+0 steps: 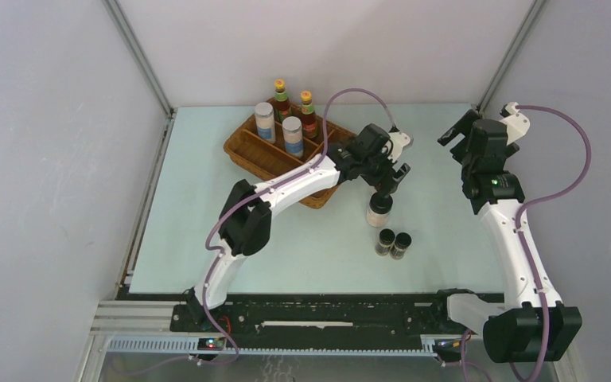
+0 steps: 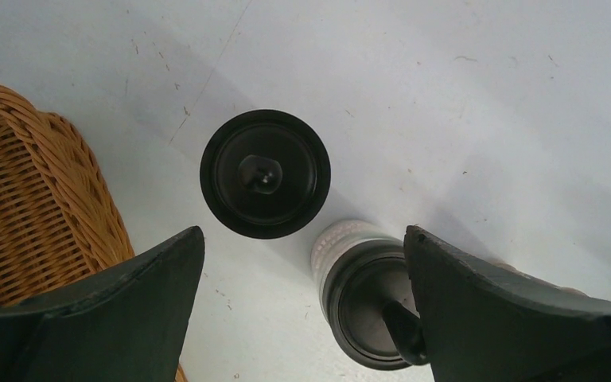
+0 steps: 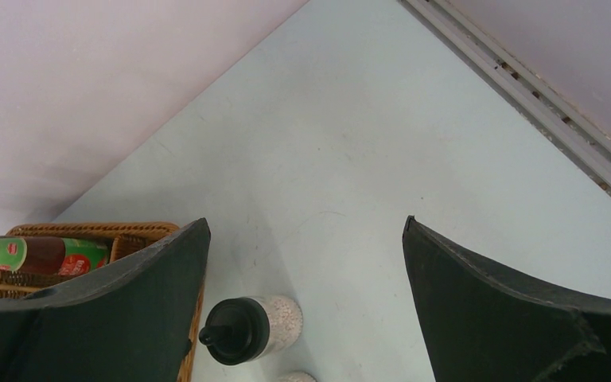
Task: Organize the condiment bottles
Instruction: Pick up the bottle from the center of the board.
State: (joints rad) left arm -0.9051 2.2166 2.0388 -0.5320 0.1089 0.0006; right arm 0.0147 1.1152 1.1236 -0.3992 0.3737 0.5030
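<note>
1. Left gripper (image 2: 304,231): fingers spread wide with nothing between them. It points down at a slant over the table (image 2: 445,95), just right of the wicker tray (image 2: 32,199).
2. Likely target: the black-capped shaker (image 2: 265,173), upright on the table. The left wrist view looks straight down its long axis, so only the round cap shows.
3. The cap lies a little beyond the fingertips and slightly toward the left-hand finger (image 2: 127,302). It is not yet between the fingers.
4. Key relation: shaker axis is vertical, gripper axis is slanted. My judgement is that a small forward shift and then a straight descent would put the body between the fingers.
5. Second shaker (image 2: 362,294) stands close against the other finger and is partly hidden by it. A careless descent could clip it.
6. Right gripper (image 3: 306,221): fingers spread and empty, raised at the far right, well apart from both shakers. The left arm is clearly nearer.
7. Other bottles: dark vials (image 1: 385,241) stand together on the table on the near side of the left gripper. Sauce bottles (image 1: 281,99) and silver-lidded jars (image 1: 292,135) stand in the tray.
</note>
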